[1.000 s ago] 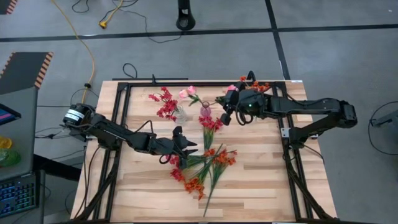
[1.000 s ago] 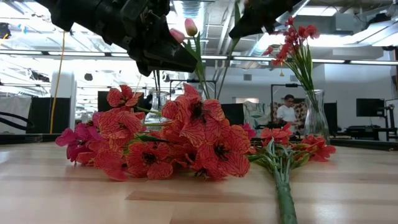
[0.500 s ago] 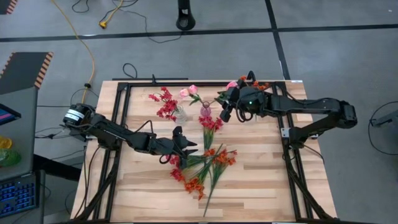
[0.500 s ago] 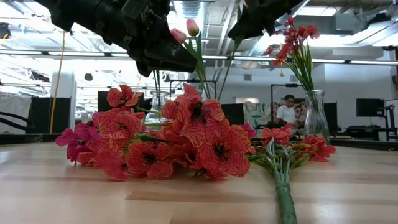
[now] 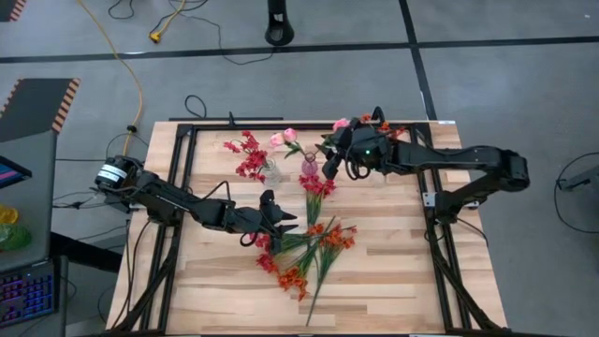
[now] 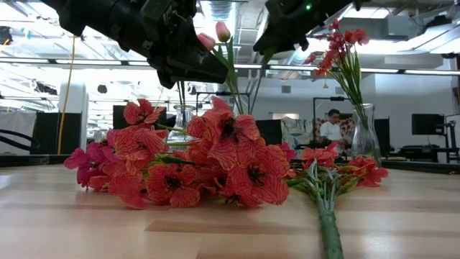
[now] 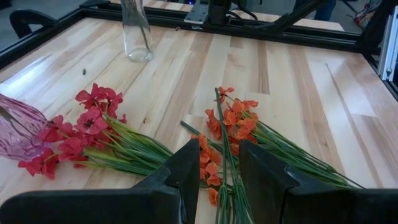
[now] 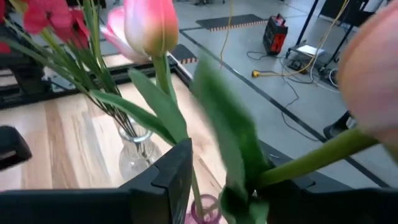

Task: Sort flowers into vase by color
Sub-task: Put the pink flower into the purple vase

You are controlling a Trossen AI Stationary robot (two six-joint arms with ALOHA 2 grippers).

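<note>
High view, from the table's (image 5: 393, 281) front edge back: loose flowers (image 5: 314, 245) lie in a fanned heap, red and orange heads mixed, green stems crossing. The left gripper (image 5: 272, 223) hangs over the heap's left side, above the blossoms and clear of them. Its fingers (image 7: 186, 174) are spread, and in its wrist view several stems and orange blossoms on the table show through the gap.

Behind the heap stands a pink vase (image 5: 309, 167). Beside it a clear vase (image 5: 271, 174) holds red sprigs (image 5: 246, 155).

The right gripper (image 5: 328, 167) hovers just right of the pink vase. A pink tulip's (image 8: 373, 74) stem and leaf sit between its parted fingers (image 8: 174, 177); I cannot tell whether they pinch it.

Farther right, another clear vase (image 6: 364, 133) holds orange-red sprigs (image 6: 338, 50). Beyond the table, a person (image 6: 332, 128) sits in the room.
</note>
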